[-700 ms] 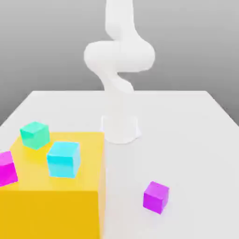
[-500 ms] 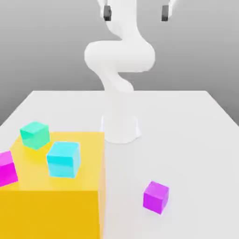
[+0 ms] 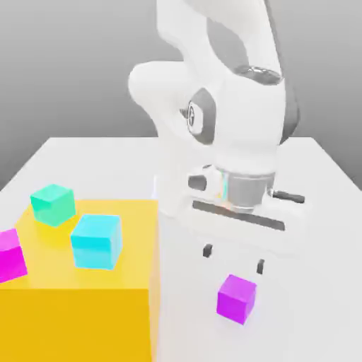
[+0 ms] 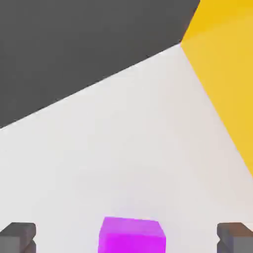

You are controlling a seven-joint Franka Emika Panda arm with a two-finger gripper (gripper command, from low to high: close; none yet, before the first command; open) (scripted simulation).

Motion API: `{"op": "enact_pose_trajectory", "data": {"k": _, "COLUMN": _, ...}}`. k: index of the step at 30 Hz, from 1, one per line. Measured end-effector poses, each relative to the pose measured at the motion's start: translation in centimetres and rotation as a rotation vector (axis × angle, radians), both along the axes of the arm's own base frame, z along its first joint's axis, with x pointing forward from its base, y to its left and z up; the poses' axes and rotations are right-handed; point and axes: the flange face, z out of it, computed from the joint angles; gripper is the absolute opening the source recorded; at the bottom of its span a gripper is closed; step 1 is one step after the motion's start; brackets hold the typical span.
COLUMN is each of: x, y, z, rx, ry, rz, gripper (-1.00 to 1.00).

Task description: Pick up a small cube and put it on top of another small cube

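Note:
The small violet-purple cube (image 3: 236, 298) rests on the white table near the front, toward the exterior view's right. My gripper (image 3: 234, 259) hangs just above and slightly behind it, open, with one dark fingertip (image 3: 207, 250) on each side and nothing between them. In the hand view the cube (image 4: 131, 236) sits midway between the two spread fingertips (image 4: 19, 236) of my gripper (image 4: 126, 237), untouched. A cyan cube (image 3: 96, 241) lies on top of the yellow block (image 3: 106, 304).
The big yellow block fills the exterior view's front left; its side (image 4: 225, 74) shows in the hand view. On it also lie a teal-green cube (image 3: 52, 203) and a bright magenta cube (image 3: 10, 254) at its left edge. The arm's base (image 3: 182, 194) stands behind.
The arm has swung down from the top of the exterior view. The gripper now hangs low over the purple cube. None of the cubes has moved.

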Motion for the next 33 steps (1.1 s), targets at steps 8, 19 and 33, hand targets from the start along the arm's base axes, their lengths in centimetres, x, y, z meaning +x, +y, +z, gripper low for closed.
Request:
{"op": "enact_pose_trajectory", "data": {"k": 8, "x": -0.5, "y": 0.3, "z": -5.6, "rx": 0.020, "ry": 0.021, "rz": -0.029, "gripper": 0.00}}
{"op": "enact_pose_trajectory", "data": {"k": 19, "x": -0.7, "y": 0.2, "z": -7.2, "rx": 0.017, "ry": 0.022, "rz": -0.027, "gripper": -1.00}}
{"op": "enact_pose_trajectory", "data": {"k": 33, "x": 3.8, "y": -0.3, "z": -0.8, "rx": 0.039, "ry": 0.080, "rz": 0.034, "gripper": -1.00}}
